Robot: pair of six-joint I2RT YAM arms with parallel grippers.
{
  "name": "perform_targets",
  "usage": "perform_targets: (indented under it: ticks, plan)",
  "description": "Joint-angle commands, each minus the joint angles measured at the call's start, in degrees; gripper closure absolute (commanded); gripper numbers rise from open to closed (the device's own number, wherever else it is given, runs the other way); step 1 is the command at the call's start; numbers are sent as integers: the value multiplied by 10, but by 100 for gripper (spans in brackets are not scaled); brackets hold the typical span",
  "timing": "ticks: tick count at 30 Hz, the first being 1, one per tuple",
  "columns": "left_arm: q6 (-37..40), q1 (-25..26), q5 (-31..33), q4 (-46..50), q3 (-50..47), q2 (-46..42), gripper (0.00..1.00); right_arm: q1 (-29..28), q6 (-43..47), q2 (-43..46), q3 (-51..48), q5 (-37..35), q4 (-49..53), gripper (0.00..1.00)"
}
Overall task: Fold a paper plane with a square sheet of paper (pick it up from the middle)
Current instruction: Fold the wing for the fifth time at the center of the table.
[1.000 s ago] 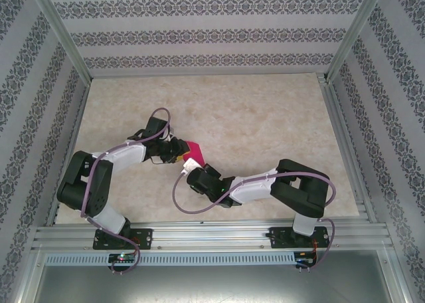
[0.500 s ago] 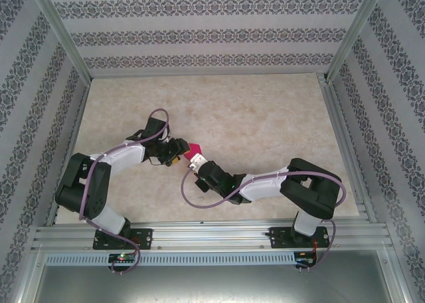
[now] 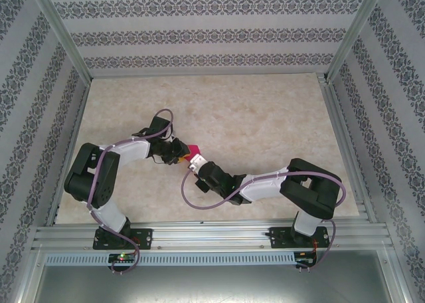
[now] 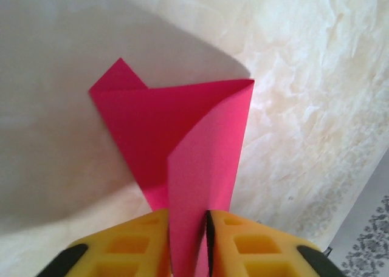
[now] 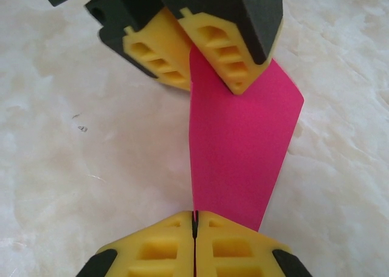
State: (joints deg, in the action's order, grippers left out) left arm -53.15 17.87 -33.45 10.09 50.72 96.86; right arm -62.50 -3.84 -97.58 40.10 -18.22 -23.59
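- Two grippers meet near the middle of the table (image 3: 265, 110), with the square sheet of paper (image 3: 193, 149) between them, partly folded and lifted off the surface.
- Left gripper (image 4: 187, 219): its yellow fingers (image 4: 137, 243) are almost closed, pinching a folded flap of the magenta sheet.
- Right gripper (image 5: 194, 219): fingers pressed together, with the sheet's lower edge caught at their seam.
- Tabletop: beige, marbled.
- Patterned striped wallpaper (image 3: 199, 34) and aluminium rails (image 3: 212, 236) enclose it.
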Motion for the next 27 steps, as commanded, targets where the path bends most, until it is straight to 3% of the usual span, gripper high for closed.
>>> perform_targets:
  ticks: [1,6,21,27]
  plan:
    - [4,-6,-8,8,15,6,86,-6,15,3,-4,-24,9,91]
    - [4,-6,-14,7,15,5,96,-13,29,-7,10,-40,31,84]
    - [7,-6,-15,13,15,0,97,-23,48,-27,37,-97,44,79]
    - [9,-6,-16,13,16,2,97,-23,43,-35,43,-98,49,81]
